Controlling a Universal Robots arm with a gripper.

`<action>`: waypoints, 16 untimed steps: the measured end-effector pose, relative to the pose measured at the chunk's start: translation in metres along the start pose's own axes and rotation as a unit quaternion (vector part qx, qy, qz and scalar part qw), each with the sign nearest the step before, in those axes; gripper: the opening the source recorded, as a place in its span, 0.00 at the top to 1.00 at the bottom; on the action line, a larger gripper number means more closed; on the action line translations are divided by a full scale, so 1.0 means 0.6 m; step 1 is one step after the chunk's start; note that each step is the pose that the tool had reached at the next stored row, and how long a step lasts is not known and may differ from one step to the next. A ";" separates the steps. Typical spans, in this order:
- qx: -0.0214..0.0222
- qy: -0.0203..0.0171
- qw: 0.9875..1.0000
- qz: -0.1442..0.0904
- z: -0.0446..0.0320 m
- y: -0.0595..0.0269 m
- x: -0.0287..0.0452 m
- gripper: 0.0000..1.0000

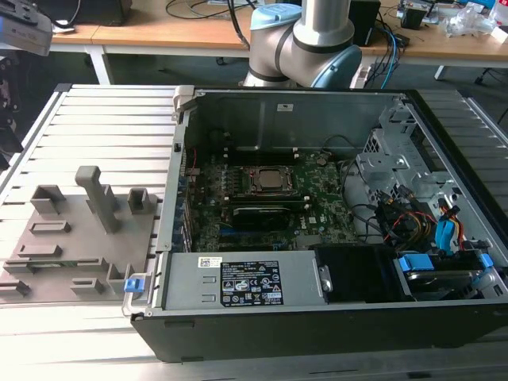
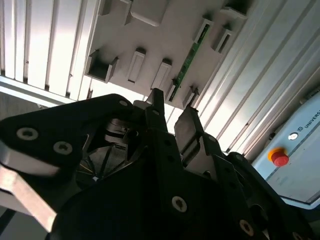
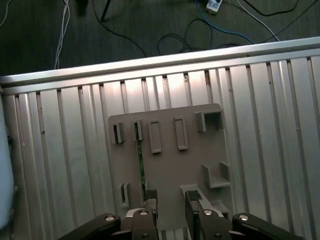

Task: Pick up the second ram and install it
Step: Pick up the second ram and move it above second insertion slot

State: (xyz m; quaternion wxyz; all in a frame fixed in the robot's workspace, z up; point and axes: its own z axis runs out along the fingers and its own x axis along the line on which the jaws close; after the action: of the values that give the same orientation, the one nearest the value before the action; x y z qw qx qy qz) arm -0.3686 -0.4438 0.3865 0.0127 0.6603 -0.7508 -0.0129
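A black label (image 1: 251, 286) stood on the power supply cover (image 1: 181, 284), a white sticker (image 1: 284, 107) on the case wall (image 1: 238, 119); neither was legible. Cut-off lettering marked the pale box (image 2: 300, 150).

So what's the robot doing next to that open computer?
A robot arm stands behind an open computer case. Its fingers are open and empty, hovering over a grey tray on the slatted table. A thin green ram stick sits on its edge in the tray, well below the fingers. It has not been gripped yet.
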 end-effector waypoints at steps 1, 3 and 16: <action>0.000 0.000 1.000 0.000 0.001 0.000 0.000 0.64; 0.000 0.000 1.000 0.000 0.007 0.000 0.000 0.64; 0.000 0.000 1.000 0.000 0.035 -0.001 0.001 0.64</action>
State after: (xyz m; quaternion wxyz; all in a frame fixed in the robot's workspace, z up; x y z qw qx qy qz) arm -0.3687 -0.4443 0.3658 0.0127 0.6603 -0.7508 -0.0128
